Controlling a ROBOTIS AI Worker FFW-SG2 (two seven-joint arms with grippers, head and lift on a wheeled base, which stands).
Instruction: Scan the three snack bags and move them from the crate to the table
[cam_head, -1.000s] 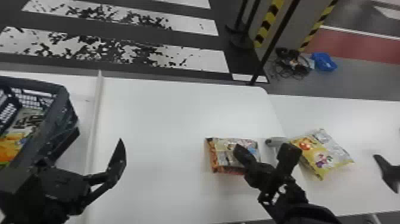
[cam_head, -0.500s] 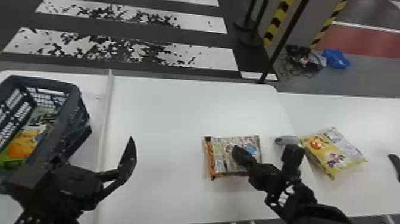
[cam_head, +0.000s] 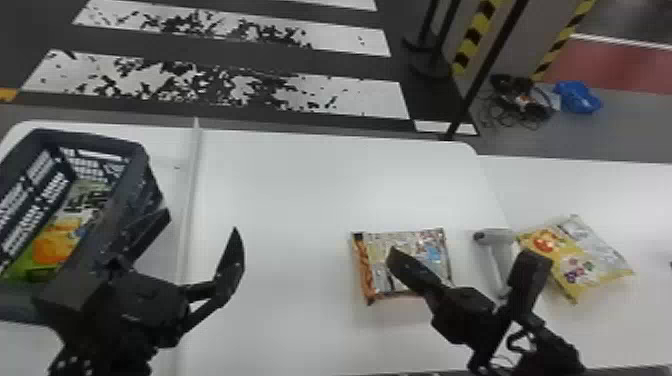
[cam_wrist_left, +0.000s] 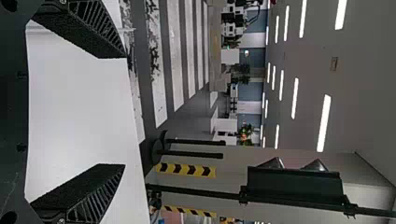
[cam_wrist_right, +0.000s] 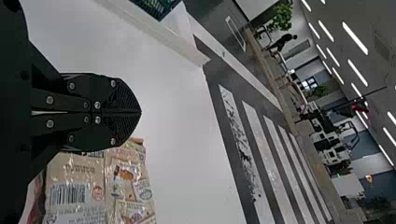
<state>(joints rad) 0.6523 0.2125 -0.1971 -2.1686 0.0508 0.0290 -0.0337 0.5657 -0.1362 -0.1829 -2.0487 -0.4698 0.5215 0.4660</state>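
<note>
Worn zebra stripes cross the dark floor beyond the far edge of the smooth white table (cam_head: 280, 200). The open-topped, dark blue plastic crate (cam_head: 145, 170) sits by the left edge, presumably within easy reach of the left gripper (cam_head: 201, 224), which hangs empty near it, fingers spread wide. Inside lies a green, yellow and orange snack bag (cam_head: 52, 245). A flat silver bag with an orange side (cam_head: 405, 240) rests toward the near right corner, under the right gripper (cam_wrist_right: 140, 112), whose fingers are closed together on nothing. The pale grey handheld scanner (cam_head: 495, 250) lies by the right edge, probably handy for that arm; beyond it is a yellow and white plastic bag (cam_head: 595, 250). The silver bag's barcode (cam_wrist_right: 70, 192) faces up, likely to suit scanning; colourful printed panels surround it.
</note>
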